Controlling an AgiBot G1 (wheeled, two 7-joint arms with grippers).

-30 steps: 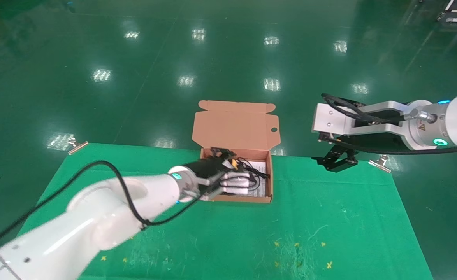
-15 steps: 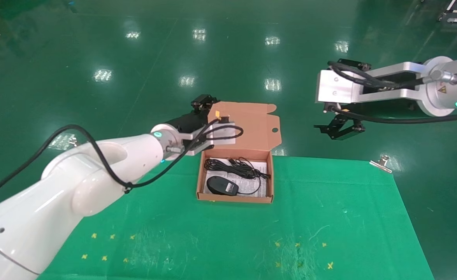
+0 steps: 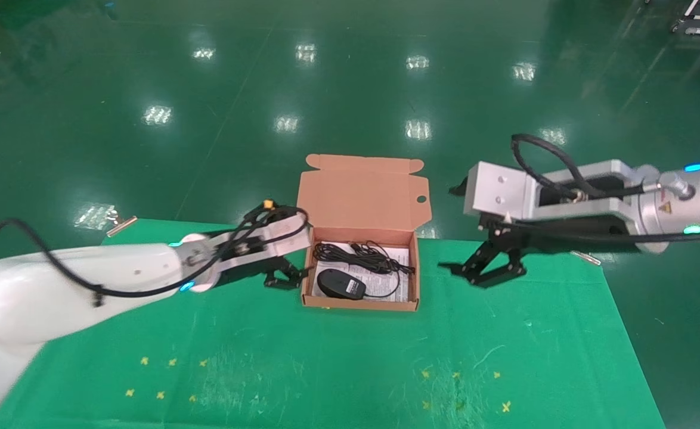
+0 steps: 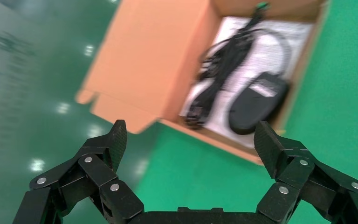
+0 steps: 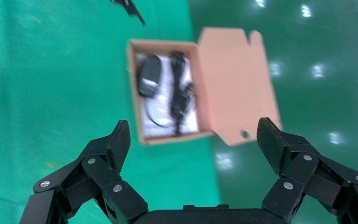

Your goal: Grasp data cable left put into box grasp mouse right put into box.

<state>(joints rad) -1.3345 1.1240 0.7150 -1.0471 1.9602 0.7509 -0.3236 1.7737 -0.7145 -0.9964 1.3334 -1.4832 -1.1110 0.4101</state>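
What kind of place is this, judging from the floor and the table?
Probably a factory hall or robot test lab: a glossy green floor reflecting ceiling lights, a green cloth clipped over the table, and a shallow orange-brown cardboard box between two open grippers.

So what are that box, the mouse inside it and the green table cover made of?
The box looks like plain brown cardboard: matte, with folded flaps and cut tabs. The mouse seems to be black plastic with a slight sheen on its rounded shell. The green cover is probably a thin cloth or felt mat, matte and scuffed, held by metal clips at its far edge.
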